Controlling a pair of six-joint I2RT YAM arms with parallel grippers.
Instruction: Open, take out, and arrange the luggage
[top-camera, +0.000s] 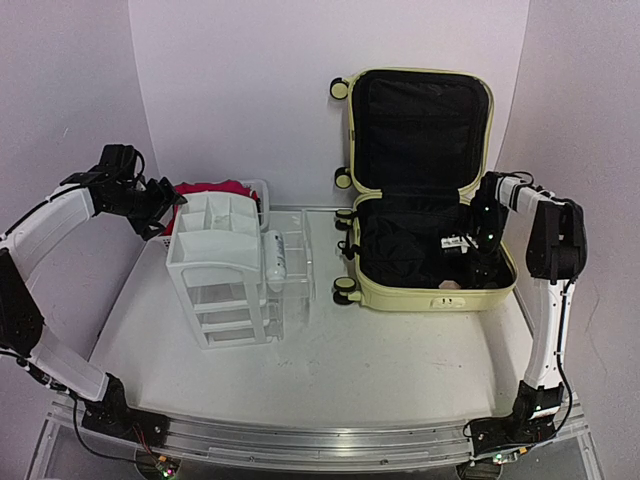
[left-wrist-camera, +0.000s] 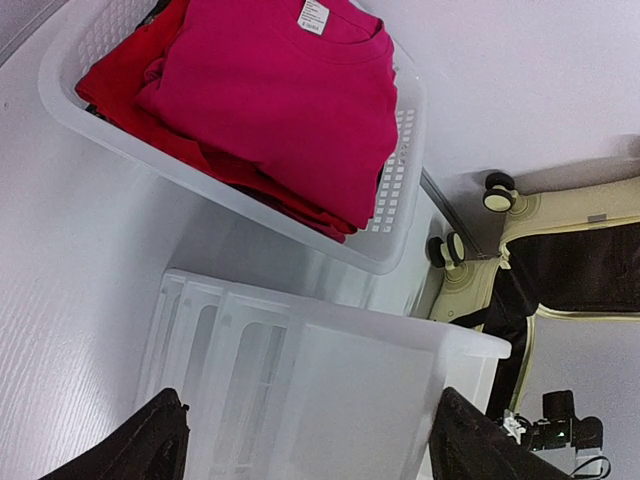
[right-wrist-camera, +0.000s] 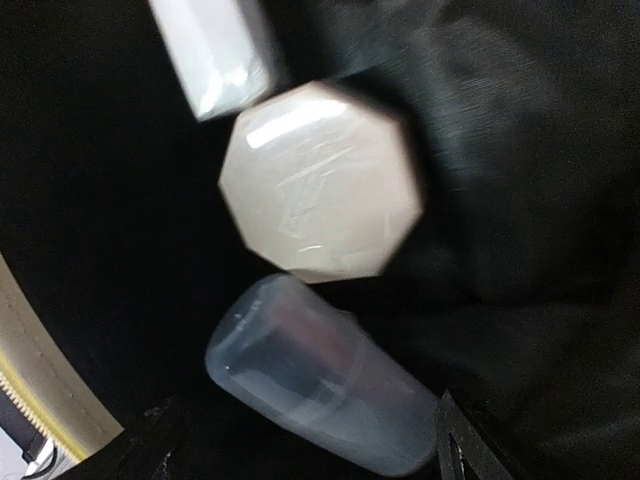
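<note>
The bare white table (top-camera: 360, 370) lay open across the lower part of the top view, giving free room in front of everything. Left of centre stood a boxy, ribbed white plastic drawer organiser (top-camera: 215, 270), with a white bottle (top-camera: 275, 257) lying along its right side. At right centre sat the luggage (top-camera: 400, 297), a pale yellow hard shell with rounded corners. It was open, its lid upright at the back wall and its black fabric lining showing. The right gripper (right-wrist-camera: 310, 445) hung inside the lower half. Its fingers were spread wide and empty over a glossy octagonal lid (right-wrist-camera: 320, 180) and a translucent rounded cap (right-wrist-camera: 320, 390). The left gripper (left-wrist-camera: 310, 440), likewise spread and empty, hovered at the organiser's far left. Beyond it a white mesh basket (left-wrist-camera: 395, 170) held folded red shirts (left-wrist-camera: 270, 90).
</note>
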